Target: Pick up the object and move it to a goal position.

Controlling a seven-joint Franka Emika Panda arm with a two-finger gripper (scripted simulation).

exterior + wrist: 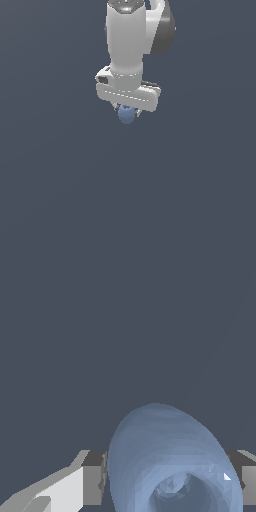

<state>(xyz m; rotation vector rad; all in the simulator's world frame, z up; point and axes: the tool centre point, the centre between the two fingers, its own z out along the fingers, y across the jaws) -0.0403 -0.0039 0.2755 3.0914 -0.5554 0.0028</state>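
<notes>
Dark slate-grey ground fills both views, flat and unmarked, with no edge or horizon to be seen.

Largest thing on it is the white arm, coming down from twelve o'clock in the exterior view, its rounded upper link carrying a darker grey curved patch on the side toward the exterior view's right. Below that sits the broad white hand body, set slightly aslant, with a dashed seam across its face and a small dark block at its nine o'clock end.

Under the hand body is the gripper, pointing straight down toward six o'clock. In the wrist view its fingers stand as grey blocks on either side of the load, one flush against each flank, so the jaws are closed down to the width of what they carry.

Smallest is the object, a muted-blue rounded thing hanging just below the hand body at its six o'clock, much narrower than the hand above it. In the wrist view the object looms large between the fingers, egg-like, with a darker hollowed ring on the end nearest the camera. Whether it touches the ground beneath cannot be told.
</notes>
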